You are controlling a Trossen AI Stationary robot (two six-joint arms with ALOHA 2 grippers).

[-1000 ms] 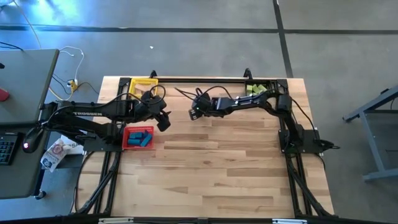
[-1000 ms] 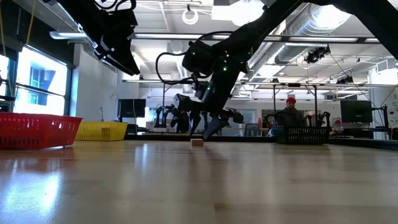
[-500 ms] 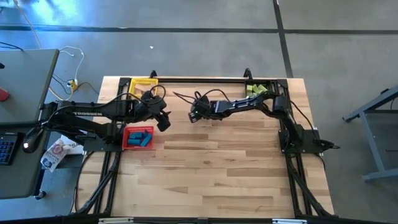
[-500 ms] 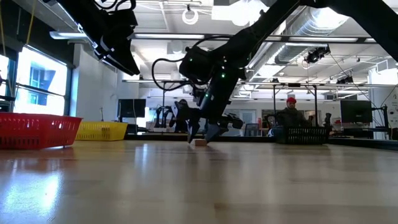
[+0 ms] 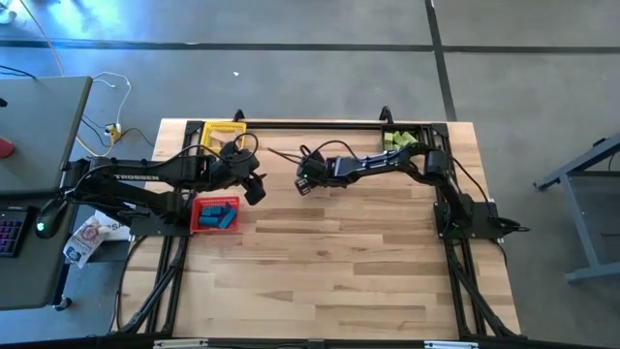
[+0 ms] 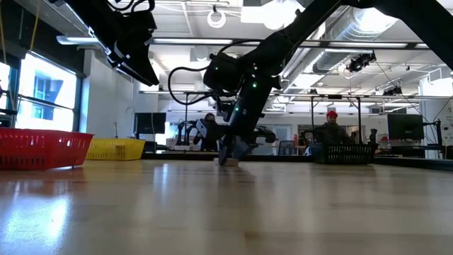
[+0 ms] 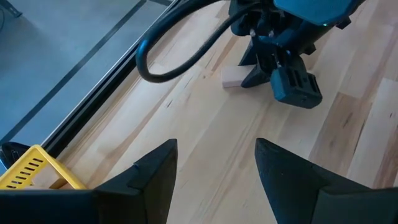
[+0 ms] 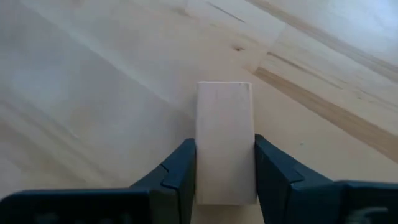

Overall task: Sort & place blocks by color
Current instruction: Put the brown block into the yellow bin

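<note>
Red bin (image 5: 200, 219) at left-centre holds blue blocks (image 5: 220, 212); black bin (image 5: 411, 129) at upper right holds green blocks (image 5: 393, 140). Right gripper (image 5: 303, 182) fingers (image 8: 180, 171) grasp a tan block (image 8: 225, 140) on the counter (image 5: 329, 271); left gripper (image 5: 254, 186) fingers (image 7: 155, 171) spread, empty.

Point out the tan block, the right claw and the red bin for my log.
tan block (image 8: 225, 140): right wrist view, middle of its top face.
right claw (image 8: 225, 171): right wrist view, midway between its fingertips, which flank the block.
red bin (image 6: 42, 149): low view, its mesh side wall.

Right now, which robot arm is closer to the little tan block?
Right. Its fingers sit on both sides of the tan block. The left gripper hangs above the table near the red bin.
</note>
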